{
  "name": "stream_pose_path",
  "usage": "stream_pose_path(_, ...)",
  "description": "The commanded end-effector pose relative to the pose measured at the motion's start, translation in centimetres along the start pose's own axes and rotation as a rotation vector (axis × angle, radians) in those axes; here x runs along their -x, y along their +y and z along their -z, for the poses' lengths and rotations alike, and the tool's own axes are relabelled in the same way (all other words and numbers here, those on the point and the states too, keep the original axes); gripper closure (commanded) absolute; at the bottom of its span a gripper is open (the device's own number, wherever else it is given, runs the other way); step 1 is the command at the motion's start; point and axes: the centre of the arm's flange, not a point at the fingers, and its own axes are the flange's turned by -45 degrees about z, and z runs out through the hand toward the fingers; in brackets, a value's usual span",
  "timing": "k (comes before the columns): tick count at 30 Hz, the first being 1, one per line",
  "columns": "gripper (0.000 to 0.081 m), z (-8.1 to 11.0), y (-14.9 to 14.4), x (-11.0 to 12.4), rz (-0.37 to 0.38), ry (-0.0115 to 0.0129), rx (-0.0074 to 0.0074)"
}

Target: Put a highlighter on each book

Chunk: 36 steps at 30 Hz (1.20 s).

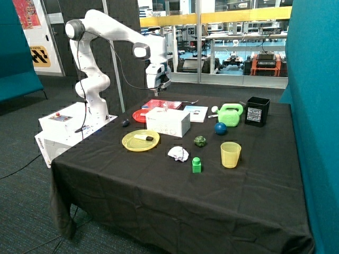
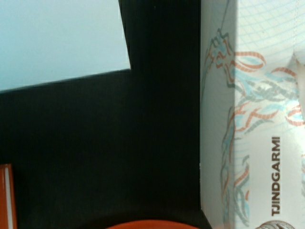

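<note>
The red book (image 1: 161,103) lies flat at the back of the table, behind the white box (image 1: 168,121). The white book (image 1: 196,112) lies beside it, towards the green watering can. A pale highlighter with a dark cap (image 1: 144,137) lies on the yellow plate (image 1: 132,144). My gripper (image 1: 158,91) hangs above the red book and the box, touching nothing that I can see. The wrist view shows a corner of the white book (image 2: 62,43), an edge of the red book (image 2: 5,195), and the printed side of the white box (image 2: 252,119) on black cloth.
A red plate (image 1: 139,115) lies beside the box; its rim shows in the wrist view (image 2: 152,224). A green watering can (image 1: 230,114), black box (image 1: 257,111), blue ball (image 1: 220,128), yellow cup (image 1: 230,154), green block (image 1: 196,165), crumpled paper (image 1: 178,154) and small dark object (image 1: 125,123) stand around.
</note>
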Motion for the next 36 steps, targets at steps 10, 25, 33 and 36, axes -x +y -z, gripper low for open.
stream_pose_path(10,0.0597,-1.4,-0.8,2.3,0.116,-0.016,-0.0025)
stream_pose_path(25,0.0481,-4.1,-1.9,6.4,0.144,-0.0159,-0.0027)
stream_pose_path(33,0.0475,-5.6,-2.2,8.5,0.16,-0.0159,-0.0028)
stream_pose_path(36,0.0467,-6.1,-2.3,9.3,0.159,-0.0159,-0.0028)
